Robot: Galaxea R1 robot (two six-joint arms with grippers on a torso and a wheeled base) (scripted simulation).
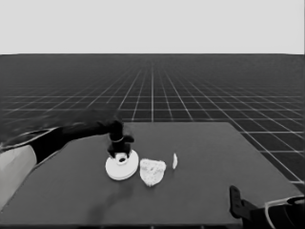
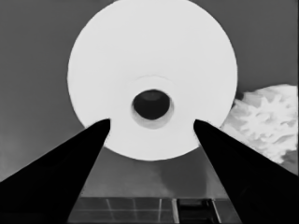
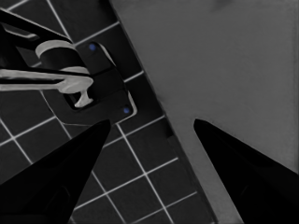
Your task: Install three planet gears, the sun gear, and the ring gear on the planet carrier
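Note:
The ring gear, the larger round part, lies flat left of the table's middle, its small dark central hole facing up. My left gripper hangs just above it, open, one finger on either side of the raised hub around the hole and touching neither side. Right beside this disc is a bumpy white clump: toothed planet gears piled on the smaller round part, the planet carrier, which they largely hide. My right gripper is parked open off the table's near right corner.
A thin white piece stands on edge just right of the clump. Dark machinery with small blue lights sits below the table's corner in the right wrist view. The right arm fills the head view's lower right corner.

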